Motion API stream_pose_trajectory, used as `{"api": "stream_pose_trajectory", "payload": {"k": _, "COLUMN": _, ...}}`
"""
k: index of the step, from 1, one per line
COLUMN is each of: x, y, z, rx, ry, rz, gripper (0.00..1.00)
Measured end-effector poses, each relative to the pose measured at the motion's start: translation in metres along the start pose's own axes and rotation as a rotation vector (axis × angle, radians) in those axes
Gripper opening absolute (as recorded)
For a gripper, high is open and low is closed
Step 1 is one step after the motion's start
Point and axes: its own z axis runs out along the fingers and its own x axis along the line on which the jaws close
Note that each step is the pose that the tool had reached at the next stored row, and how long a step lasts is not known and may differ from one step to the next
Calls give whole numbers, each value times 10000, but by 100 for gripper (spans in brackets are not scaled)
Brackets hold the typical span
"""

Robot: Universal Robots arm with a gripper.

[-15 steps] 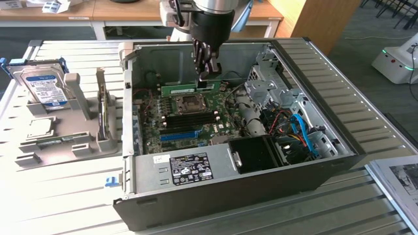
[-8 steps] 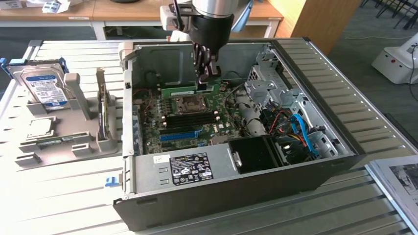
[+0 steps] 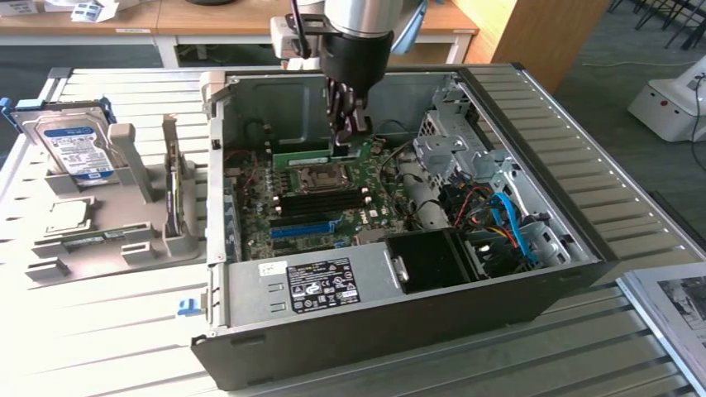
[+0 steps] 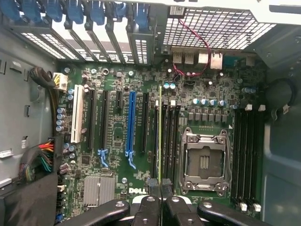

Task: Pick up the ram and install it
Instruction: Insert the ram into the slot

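Closest to our wrist camera sits the end effector [image 4: 161, 186], clenched on the ram [image 4: 160, 136], which we see edge-on as a thin green line running away from the fingertips. It stands upright over the motherboard [image 4: 82, 162], in line with the bank of black slots [image 4: 171, 141] just beside the processor socket [image 4: 204, 162], on the side toward the long blue slot [image 4: 131, 122]. So the pick-up is done, and the stick is inside the open computer case [image 3: 331, 347] on the counter [image 3: 111, 331], well apart from the hard drive [image 3: 72, 149] near the counter's edge at the exterior view's left. We cannot tell whether the ram is seated or just above its slot. We judge the install unfinished, since the grip is not released.
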Motion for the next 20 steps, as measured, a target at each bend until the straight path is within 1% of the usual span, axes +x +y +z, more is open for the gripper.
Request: {"api": "stream_pose_trajectory", "payload": {"k": 20, "x": 0, "y": -7, "z": 189, "rx": -1, "ry": 2, "rz": 0, "gripper": 11}}
